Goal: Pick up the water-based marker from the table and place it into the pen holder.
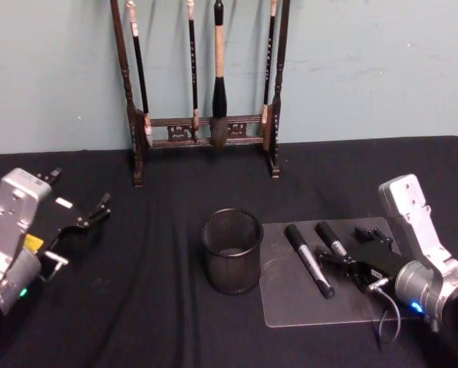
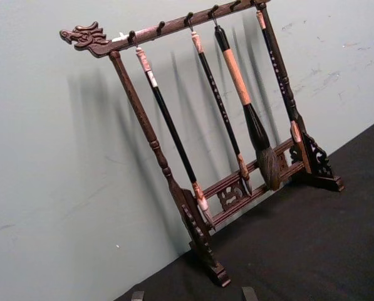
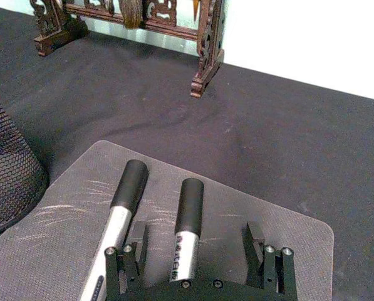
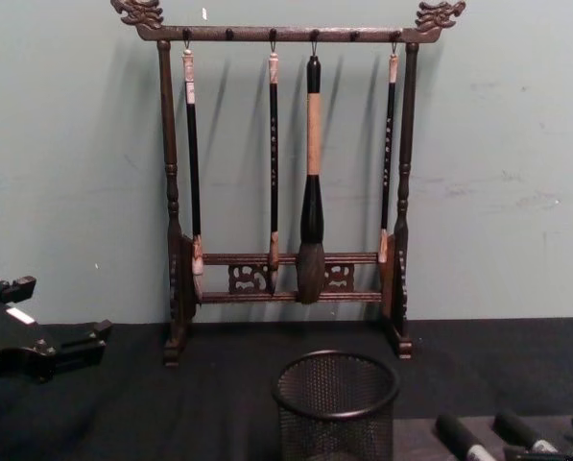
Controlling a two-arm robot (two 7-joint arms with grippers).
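My right tool point(image 1: 345, 249) is low over the grey mat point(image 1: 290, 303), on the right side of the surface point(image 1: 136, 307). Its fingers are spread apart and released. The water-based marker point(image 1: 332, 240) lies flat on the mat between them, its black cap pointing away from me toward the brush rack point(image 1: 205, 130). In the right wrist view the marker point(image 3: 188, 219) has a gap on either side, so neither finger touches it, and one finger point(image 3: 136, 241) stands between it and the other marker point(image 3: 121, 207). That other marker point(image 1: 309, 261) lies alongside on the same mat, on the side nearer the pen holder point(image 1: 229, 272). The pen holder stands upright on the black cloth just beside the mat's left edge. My left tool point(image 1: 79, 195) is held above the surface well off to the left, its fingers also apart and gripping nothing.
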